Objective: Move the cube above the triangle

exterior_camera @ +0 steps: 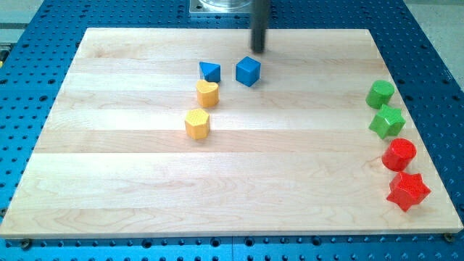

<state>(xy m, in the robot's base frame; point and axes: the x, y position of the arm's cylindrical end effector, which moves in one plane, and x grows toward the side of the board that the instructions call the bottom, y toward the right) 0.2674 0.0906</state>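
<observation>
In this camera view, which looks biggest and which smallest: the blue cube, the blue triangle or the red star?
1. Red star, though it sits nearest the view's bottom, which may inflate it.
2. Blue cube.
3. Blue triangle, slightly smaller than the cube beside it.

One camera looks down at a slant from the near side of the table [232,210], facing its far edge. It stands back enough to take in the whole wooden top and the blue perforated base [435,43] around it.
</observation>
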